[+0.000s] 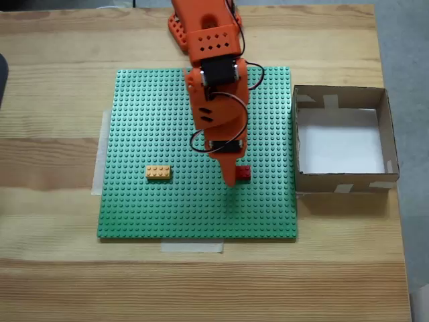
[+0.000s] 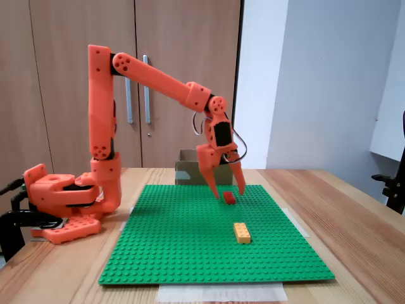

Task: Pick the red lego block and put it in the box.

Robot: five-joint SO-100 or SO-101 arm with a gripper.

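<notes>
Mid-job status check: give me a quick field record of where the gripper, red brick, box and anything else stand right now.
gripper: open, fingers pointing down, straddling the red lego block
red lego block: on the green baseplate, between the fingers, not lifted
box: on the table beside the baseplate's right edge in the top-down fixed view; nothing inside
yellow-orange brick: on the baseplate, apart from the gripper
green baseplate: taped to the wooden table

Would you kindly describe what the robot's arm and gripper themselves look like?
The arm is bright orange printed plastic, with round holes in its housings and black motor blocks at the joints. Thin black cables loop beside the wrist. The gripper has two long, tapering orange fingers.
</notes>
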